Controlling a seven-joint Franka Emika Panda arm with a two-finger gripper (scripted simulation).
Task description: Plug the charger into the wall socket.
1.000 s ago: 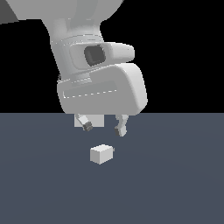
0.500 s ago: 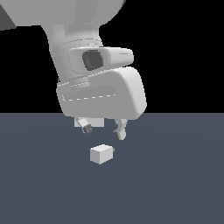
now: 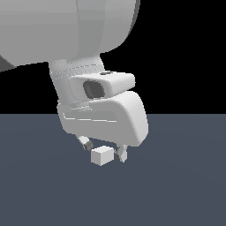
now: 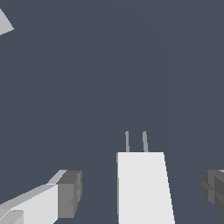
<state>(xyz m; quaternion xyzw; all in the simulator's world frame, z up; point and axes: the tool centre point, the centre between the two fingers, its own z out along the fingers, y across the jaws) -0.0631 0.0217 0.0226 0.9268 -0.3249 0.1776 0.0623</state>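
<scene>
Hand spread wide around the charger, nothing gripped yet.
The white robot hand [image 3: 104, 150] straddled the small off-white rectangular charger [image 3: 102, 156] lying on the dark grey floor [image 3: 185, 185]; closing off-centre could have twisted its prongs away from the socket.

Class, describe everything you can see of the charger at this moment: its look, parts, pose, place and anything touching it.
The charger is a small off-white rectangular block with plain matte faces. Two thin grey prongs stick out side by side from one end. It lies flat on the dark grey-blue floor, between the open fingers of the gripper, with a gap showing on each side in the wrist view. Nothing but the floor seems to touch it.
</scene>
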